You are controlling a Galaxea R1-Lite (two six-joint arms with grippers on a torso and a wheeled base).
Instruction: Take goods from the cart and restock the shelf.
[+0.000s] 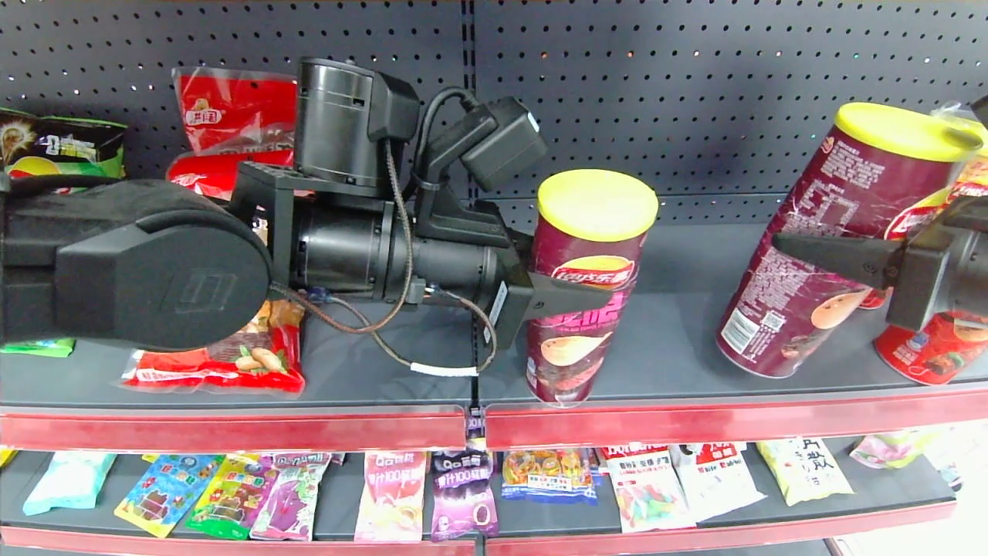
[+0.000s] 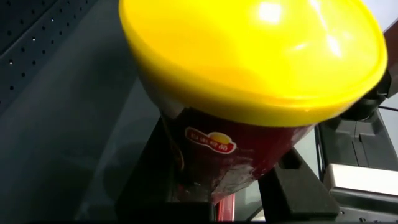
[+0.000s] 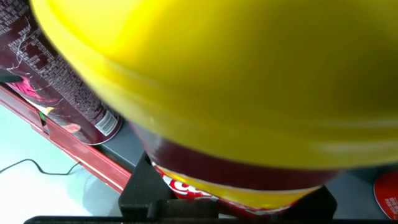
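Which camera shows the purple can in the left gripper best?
Head view: the whole can shows, with the left gripper around its middle. Left wrist view gives mostly its yellow lid. Right wrist view faces another can.

A dark pegboard back panel (image 1: 695, 93) rises at the far side, with tiny points of light in some holes. Before it runs the grey upper shelf (image 1: 679, 324), edged by a glossy red front rail (image 1: 695, 421). The lower shelf (image 1: 888, 486) sits beneath. Pale floor (image 1: 926, 537) shows in front of the shelves, and a black cable (image 3: 25, 165) lies on it.
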